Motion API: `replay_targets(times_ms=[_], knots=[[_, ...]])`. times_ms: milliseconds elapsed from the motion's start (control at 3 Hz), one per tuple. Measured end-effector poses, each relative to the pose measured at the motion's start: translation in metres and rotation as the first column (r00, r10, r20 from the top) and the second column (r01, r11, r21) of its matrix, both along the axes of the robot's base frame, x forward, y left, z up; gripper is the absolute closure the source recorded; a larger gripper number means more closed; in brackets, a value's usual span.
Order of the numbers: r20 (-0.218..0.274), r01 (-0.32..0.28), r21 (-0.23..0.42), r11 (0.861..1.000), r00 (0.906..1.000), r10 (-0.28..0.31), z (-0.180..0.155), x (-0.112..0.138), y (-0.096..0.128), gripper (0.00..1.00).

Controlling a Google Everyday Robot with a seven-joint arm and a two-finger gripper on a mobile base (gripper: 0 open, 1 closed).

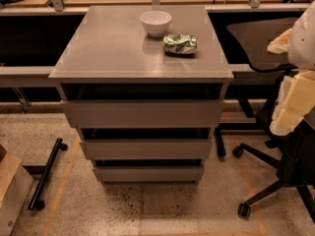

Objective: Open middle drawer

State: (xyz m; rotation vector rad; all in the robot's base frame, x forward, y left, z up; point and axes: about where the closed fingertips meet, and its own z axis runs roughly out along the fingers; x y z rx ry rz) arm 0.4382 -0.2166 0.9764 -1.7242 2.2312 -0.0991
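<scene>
We find the middle drawer (146, 149) unobstructed: the pincer (294, 103) waits at right (fingers apart).

white bowl (155, 22) on tabletop (108, 48) | green crinkly bag (180, 44) just beside bowl | black chair (295, 167) at right | black bar (45, 173) on floor (147, 208)

Heads up: arm (295, 100) sits off the tabletop's right edge and is cut by the frame. The gripper is partly out of frame, so you won't see all of it. Middle drawer (146, 149) interior is hidden in shadow behind its front. Packet (180, 44) near the back-right corner: print too blurred to read. Chair (244, 209) is cropped too.
</scene>
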Motion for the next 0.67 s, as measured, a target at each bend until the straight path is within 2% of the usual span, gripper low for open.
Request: replay_targets(times_ms=[667], knots=[[0.017,-0.016,0.002,1.0,0.9997,0.016,-0.013,0.006,-0.001,0.0]])
